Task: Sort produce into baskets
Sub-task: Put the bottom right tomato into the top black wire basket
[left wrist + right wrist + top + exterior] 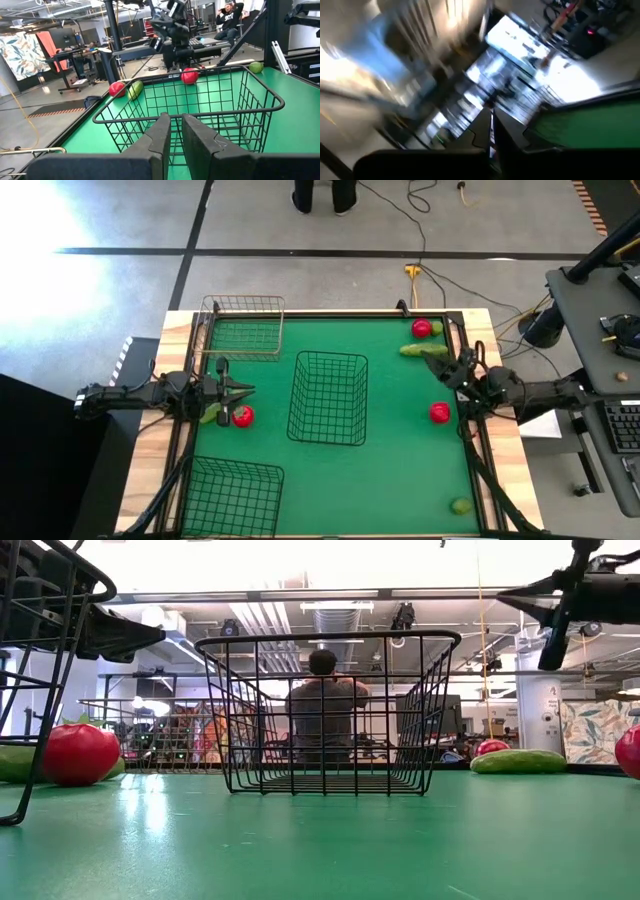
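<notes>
The left gripper [243,390] hangs with its fingers nearly together and nothing between them, just above a round red tomato [242,416] and a long green cucumber [211,416] at the green mat's left edge. Ahead of it stands the black wire basket [329,398] at the middle. The right gripper [433,364], also closed and empty, hovers at the right edge between a green cucumber [423,350] and another red tomato [439,412].
</notes>
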